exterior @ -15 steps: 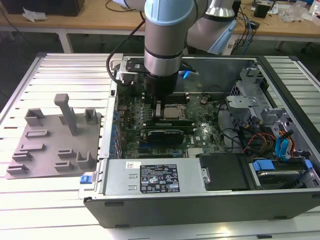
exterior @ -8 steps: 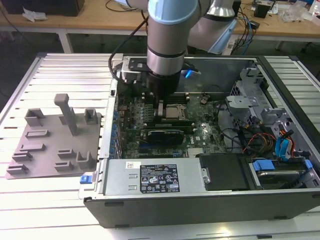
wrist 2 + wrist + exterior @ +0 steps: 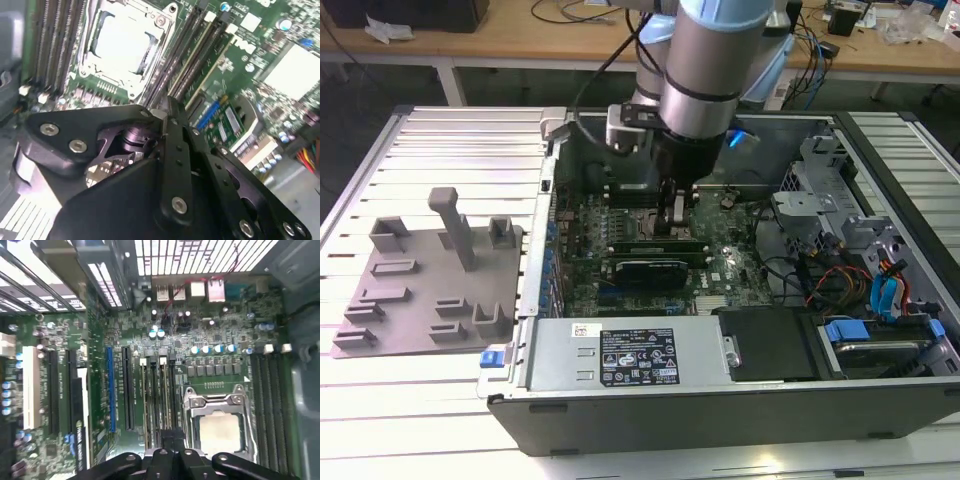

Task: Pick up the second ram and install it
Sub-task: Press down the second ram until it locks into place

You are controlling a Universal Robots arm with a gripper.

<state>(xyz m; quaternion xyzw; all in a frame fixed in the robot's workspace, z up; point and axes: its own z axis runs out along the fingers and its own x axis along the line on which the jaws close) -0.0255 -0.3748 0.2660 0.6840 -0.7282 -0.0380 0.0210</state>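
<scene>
My gripper (image 3: 678, 222) reaches down into the open computer case, over the memory slots beside the square CPU socket (image 3: 220, 425). Its fingers are shut, pressed together with nothing visible between them in both wrist views (image 3: 167, 102) (image 3: 170, 440). Directly under the tips, a long thin green stick, the second ram (image 3: 655, 243), lies along a slot (image 3: 164, 395). The fingertips are at its top edge; I cannot tell whether they touch it. Another stick sits in the neighbouring slot (image 3: 150, 395).
A black rectangular card (image 3: 645, 268) lies just in front of the slots. The power supply (image 3: 630, 355) runs along the case's near side. Drive cage and cables (image 3: 860, 270) fill the exterior view's right. A grey fixture plate (image 3: 430, 280) sits outside the case on the left.
</scene>
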